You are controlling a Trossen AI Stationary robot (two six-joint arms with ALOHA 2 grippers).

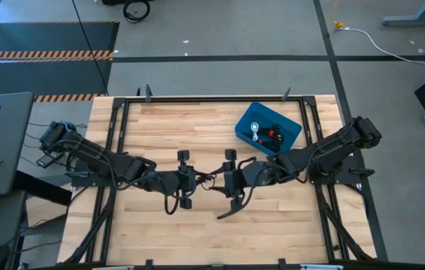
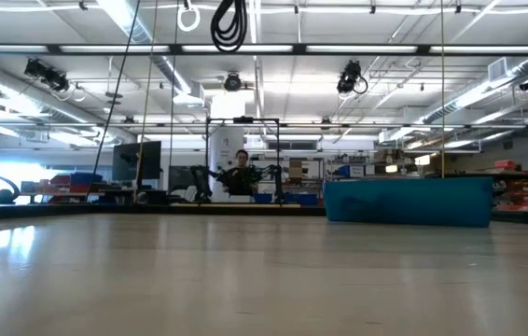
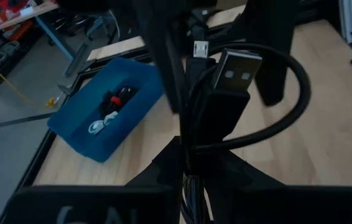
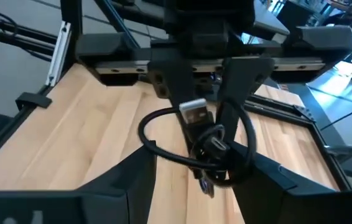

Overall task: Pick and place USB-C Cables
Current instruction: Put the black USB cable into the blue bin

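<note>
From above, the left gripper [image 1: 194,180] and right gripper [image 1: 224,180] meet nose to nose over the middle of the wooden table [image 1: 160,127], with a thin black USB-C cable [image 1: 208,178] bridging the small gap between them. Only the wrist views show the grip. In the right wrist view the left arm's fingers [image 4: 182,81] are closed on the coiled cable [image 4: 198,146], its silver plug [image 4: 194,113] sticking up. In the left wrist view the bundle [image 3: 226,106] fills the foreground; the right gripper [image 3: 226,43] has its fingers on either side of the bundle, but I cannot tell if they press it.

The blue bin [image 1: 287,124] sits at the far right, holding black, red-tied and white cables [image 1: 266,135]. The low view shows only the bin's wall [image 2: 409,203], bare tabletop and a distant person [image 2: 240,170].

Broad open wood lies left, near and far of the grippers.
</note>
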